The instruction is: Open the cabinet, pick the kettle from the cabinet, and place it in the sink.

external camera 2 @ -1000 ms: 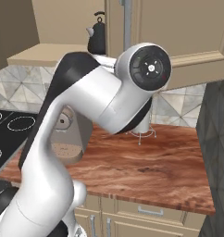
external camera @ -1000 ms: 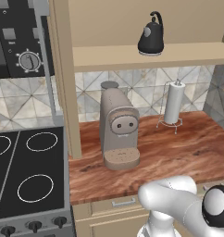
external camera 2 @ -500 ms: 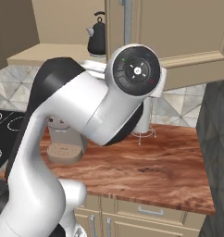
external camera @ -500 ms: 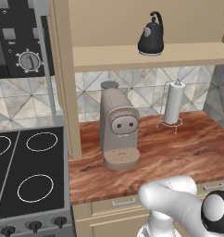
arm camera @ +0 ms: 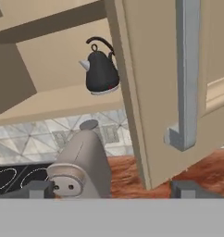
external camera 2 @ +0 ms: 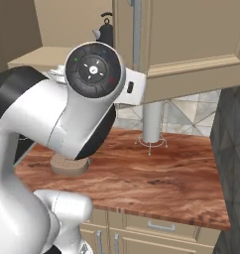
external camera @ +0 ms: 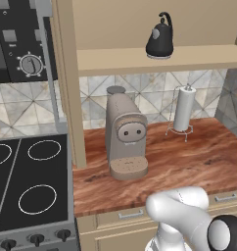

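— Where is the kettle (external camera: 160, 37), and which way does it face?

— It stands upright on the tan inner shelf (external camera: 154, 58) of the wall cabinet (arm camera: 63, 69), near the middle of the shelf's width and close to its front edge in the left base view. The looped handle arches over the top. In the hand view the short spout points left, toward the open interior; from the left base view I cannot tell the spout's direction.

— And the cabinet doors?

— One door (arm camera: 174, 78) is swung open — in the hand view it hangs edge-on just right of the kettle, its long silver bar handle (arm camera: 186, 74) running vertically down the panel.

— The gripper (arm camera: 114, 187)?

— Its two dark fingertips (arm camera: 40, 188) sit at the bottom of the hand view, spread about as wide as they go, with nothing between them. They are well below the kettle and not touching the door.

— What lies beneath?

— A taupe coffee machine (external camera: 124, 138) stands on the reddish wood countertop (external camera: 199, 162) under the shelf, and a paper towel roll (external camera: 183, 108) on a wire stand sits near the counter's back edge, to its right. The black stovetop (external camera: 27, 184) adjoins the counter's left edge.
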